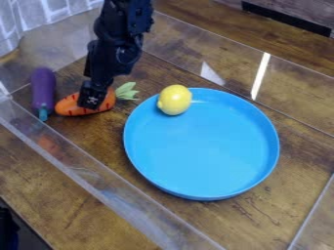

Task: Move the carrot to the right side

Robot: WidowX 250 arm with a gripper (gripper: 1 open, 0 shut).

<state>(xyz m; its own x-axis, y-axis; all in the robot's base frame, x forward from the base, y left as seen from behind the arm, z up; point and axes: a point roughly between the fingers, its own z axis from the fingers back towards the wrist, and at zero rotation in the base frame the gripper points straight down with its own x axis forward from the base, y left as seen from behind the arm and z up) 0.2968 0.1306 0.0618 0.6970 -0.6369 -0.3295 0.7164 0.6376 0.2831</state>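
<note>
The carrot (68, 110) lies on the wooden table at the left, orange body pointing left. Its green leafy top (127, 91) sticks out to the right. My black gripper (94, 100) comes down from the top and stands open right over the carrot's middle, with its fingertips at the carrot and hiding part of it. I cannot tell whether they press on the carrot. The carrot rests on the table, between the eggplant and the plate.
A purple eggplant (43, 88) lies just left of the carrot. A yellow lemon (175, 99) sits on the back rim of a big blue plate (209, 156) to the right. A clear plastic edge (78, 166) runs along the front left.
</note>
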